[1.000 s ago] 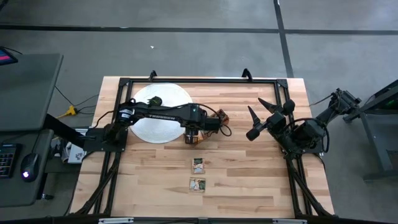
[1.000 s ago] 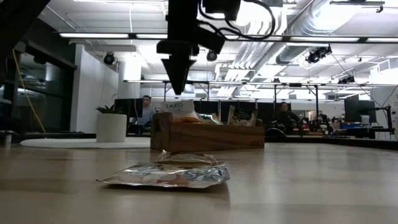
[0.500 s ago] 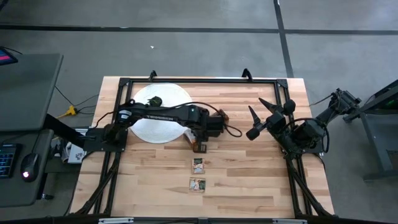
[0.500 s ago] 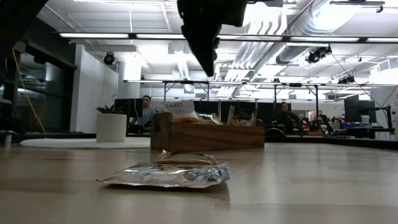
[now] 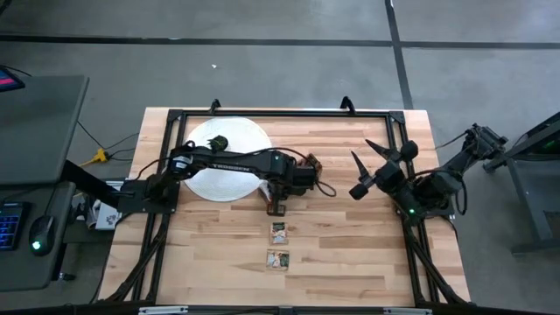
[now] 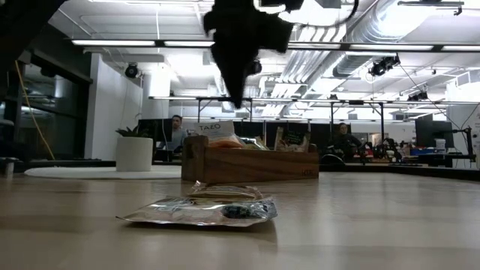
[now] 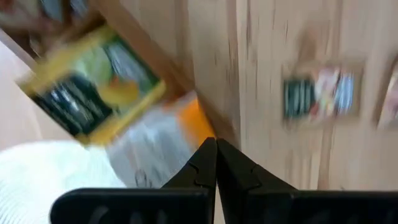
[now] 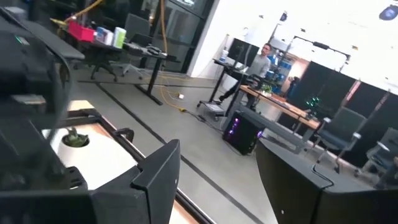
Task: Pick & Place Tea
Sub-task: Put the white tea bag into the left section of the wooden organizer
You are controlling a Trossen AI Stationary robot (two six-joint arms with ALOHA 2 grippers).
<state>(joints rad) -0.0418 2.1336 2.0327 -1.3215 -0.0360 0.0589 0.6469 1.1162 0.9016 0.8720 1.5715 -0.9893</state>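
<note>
wooden desk (image 5: pixel 350 254) under us, and the change sits with our left claw (image 5: pixel 278 203): a second ago its fingers stood apart above the box (image 5: pixel 293 179), and now they are pressed tip to tip with nothing between them, as our left wrist view shows (image 7: pixel 216 163). over that second the claw also slid from over the box out above the bare wood beside it, toward the two loose sachets. we read that as a drop just finished, with the arm heading for the next bag, though no frame shows a sachet leaving the fingers.

our right claw (image 5: pixel 376 157) hangs over the right side of the desk, jaws spread, holding nothing, as it did a second ago.

the tea is in two places. two sachets lie flat on the open desk near the front, one (image 5: pixel 278 232) just behind the other (image 5: pixel 278 259), both untouched; in the low view they show as a crinkled foil pair (image 6: pixel 199 210). the rest is in the box: from desk height we see bags standing above its rim, one pale with dark lettering (image 6: pixel 212 129), orange packs beside it and green ones farther along (image 6: pixel 289 139). the left wrist view shows a yellow-and-green bag (image 7: pixel 93 87) and an orange one at the box wall. which compartment each fills we cannot tell. the white disc (image 5: pixel 223 157) lies behind the left arm.
</note>
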